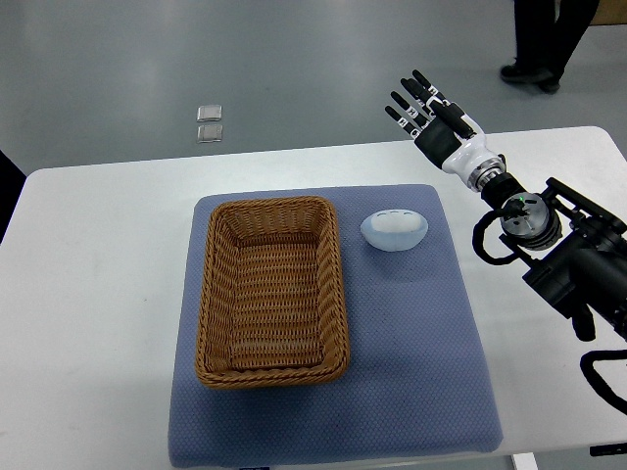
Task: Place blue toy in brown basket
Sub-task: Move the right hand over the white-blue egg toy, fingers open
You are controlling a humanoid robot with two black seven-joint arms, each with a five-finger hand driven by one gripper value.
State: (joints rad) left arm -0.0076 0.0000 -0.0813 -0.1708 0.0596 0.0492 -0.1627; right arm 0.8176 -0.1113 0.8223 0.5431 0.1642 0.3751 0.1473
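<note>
A pale blue, egg-shaped toy (394, 230) lies on the blue mat (411, 352), just right of the brown wicker basket (270, 290). The basket is rectangular and holds nothing. My right hand (424, 103) is raised beyond the table's far edge, up and to the right of the toy and well apart from it. Its fingers (409, 98) are spread and hold nothing. Its arm (549, 235) comes in from the right edge. The left arm does not show.
The mat lies on a white table (98, 294). Two small clear squares (209, 124) lie on the grey floor beyond the table. A person's legs and shoes (537, 49) stand at the top right.
</note>
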